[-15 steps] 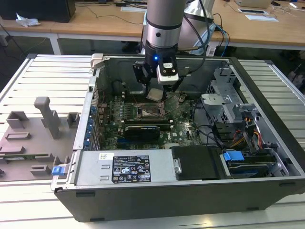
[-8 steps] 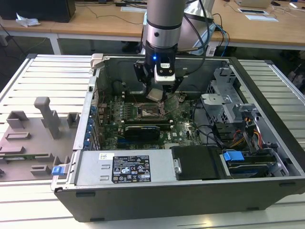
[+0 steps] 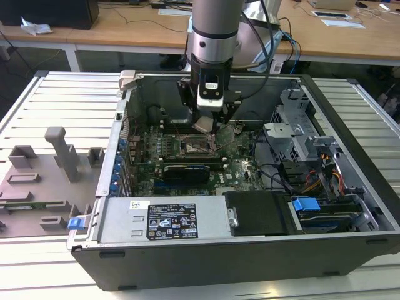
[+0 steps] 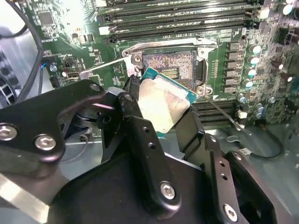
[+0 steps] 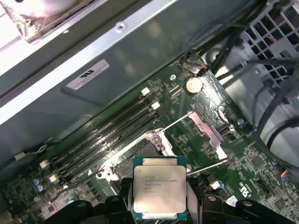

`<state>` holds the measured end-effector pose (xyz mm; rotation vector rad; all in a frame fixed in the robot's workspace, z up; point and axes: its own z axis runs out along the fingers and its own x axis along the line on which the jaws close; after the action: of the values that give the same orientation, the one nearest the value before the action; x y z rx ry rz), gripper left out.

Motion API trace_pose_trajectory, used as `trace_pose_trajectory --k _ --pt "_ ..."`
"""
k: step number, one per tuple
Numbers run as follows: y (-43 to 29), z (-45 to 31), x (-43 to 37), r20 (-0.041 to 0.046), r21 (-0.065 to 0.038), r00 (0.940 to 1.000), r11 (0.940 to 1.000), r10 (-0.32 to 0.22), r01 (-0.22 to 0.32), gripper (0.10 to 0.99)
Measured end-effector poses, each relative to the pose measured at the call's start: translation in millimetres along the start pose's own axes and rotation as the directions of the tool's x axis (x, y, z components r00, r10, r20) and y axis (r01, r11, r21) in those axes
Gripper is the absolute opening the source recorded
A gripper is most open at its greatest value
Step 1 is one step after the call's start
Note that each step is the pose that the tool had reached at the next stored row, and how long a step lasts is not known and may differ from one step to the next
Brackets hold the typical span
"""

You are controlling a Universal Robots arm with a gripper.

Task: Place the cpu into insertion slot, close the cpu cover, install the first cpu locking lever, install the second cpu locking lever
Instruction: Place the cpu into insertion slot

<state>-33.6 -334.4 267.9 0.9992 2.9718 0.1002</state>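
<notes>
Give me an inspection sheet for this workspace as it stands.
Surface: slatted metal table carrying an open computer case.
Job's things: cpu gripped and tilted, held just off the open socket, not seated; cpu cover looks raised; locking levers unlatched.
Clutter: grey fixture blocks on the table, at the exterior view's left.
Grippers: claw shut on the cpu's edges.
Cables: orange and yellow wires inside the case at the exterior view's right, away from the socket.
Surroundings: wooden desks behind the table.
</notes>
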Motion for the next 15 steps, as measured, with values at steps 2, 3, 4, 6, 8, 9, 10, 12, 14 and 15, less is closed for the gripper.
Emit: trace_pose_trajectory --k 2,3,4,6,8,9,10,12,14,15 --pt "0.0 0.1 0.0 0.0023 0.000 0.9995 0.9995 0.033 -0.033 0.545" --pt "0.0 0.2 0.0 0.0032 0.000 0.9990 0.9990 0.045 -0.045 0.545" --pt "0.0 0.2 0.0 0.0042 -0.001 0.9982 0.9982 0.061 -0.061 0.545" --pt "0.0 0.4 0.0 0.0063 -0.001 0.9959 0.9959 0.090 -0.090 0.545" --pt "0.0 0.5 0.0 0.0079 -0.001 0.9936 0.9937 0.112 -0.112 0.545" --pt "0.0 0.6 0.0 0.0099 -0.001 0.9903 0.9903 0.139 -0.139 0.545" --pt "0.0 0.6 0.0 0.0107 -0.001 0.9887 0.9888 0.149 -0.149 0.545" --pt "-0.1 0.7 0.0 0.0129 -0.002 0.9839 0.9840 0.178 -0.178 0.545" --pt "-0.1 0.9 0.0 0.0151 -0.002 0.9782 0.9783 0.207 -0.207 0.545" --pt "-0.1 1.0 0.0 0.0164 -0.002 0.9746 0.9747 0.223 -0.223 0.545"
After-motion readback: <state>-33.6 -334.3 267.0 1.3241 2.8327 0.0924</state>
